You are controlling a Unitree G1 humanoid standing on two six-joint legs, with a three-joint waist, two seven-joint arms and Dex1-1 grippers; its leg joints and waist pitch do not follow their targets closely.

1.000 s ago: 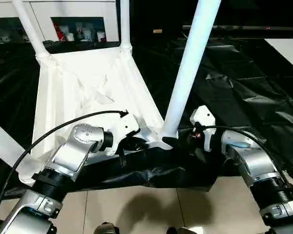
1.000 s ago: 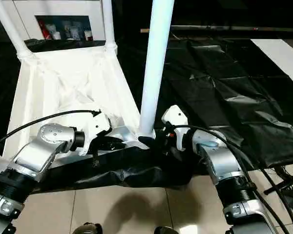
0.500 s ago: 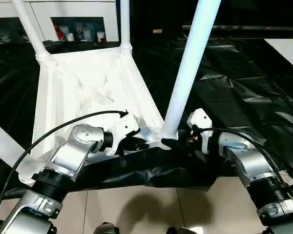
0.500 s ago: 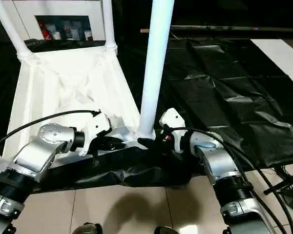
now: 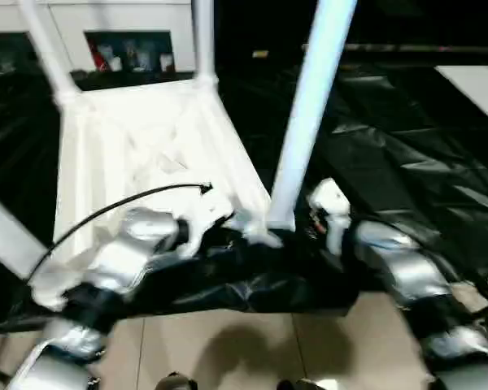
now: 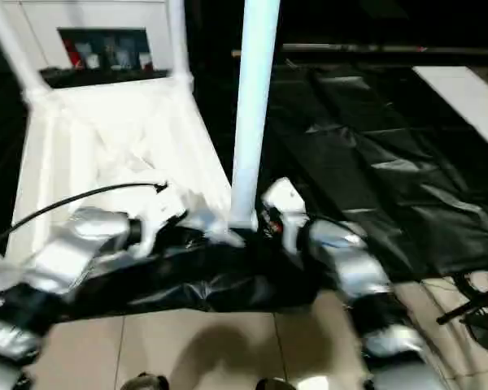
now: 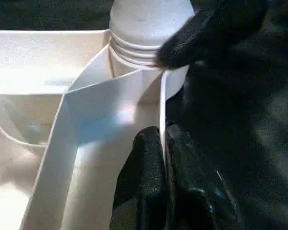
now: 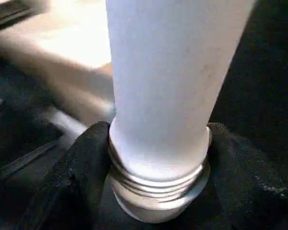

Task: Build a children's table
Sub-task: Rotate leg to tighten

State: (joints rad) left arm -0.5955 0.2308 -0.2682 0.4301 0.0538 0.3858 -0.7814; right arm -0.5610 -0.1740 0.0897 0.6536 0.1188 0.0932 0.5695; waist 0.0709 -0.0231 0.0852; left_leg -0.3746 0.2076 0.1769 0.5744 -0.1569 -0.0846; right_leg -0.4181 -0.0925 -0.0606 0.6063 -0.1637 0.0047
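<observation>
The white tabletop lies upside down on black sheeting, ribbed side up. Legs stand in its corner sockets: two at the far corners, one at the near left, and the near right leg between my arms. My left gripper is shut on the tabletop's thin rim wall, right beside that socket. My right gripper hugs the ringed base of the near right leg, with a black finger pressed on each side. In the left wrist view a right finger touches the same base.
Crinkled black sheeting covers the floor around the tabletop and bunches under my grippers. A white cabinet with small items stands behind. Beige tiles lie in front. A pale board sits at the far right.
My right gripper has slid in to the leg's base and its fingers have closed around it. The left gripper keeps its hold. The head camera has moved slightly.
</observation>
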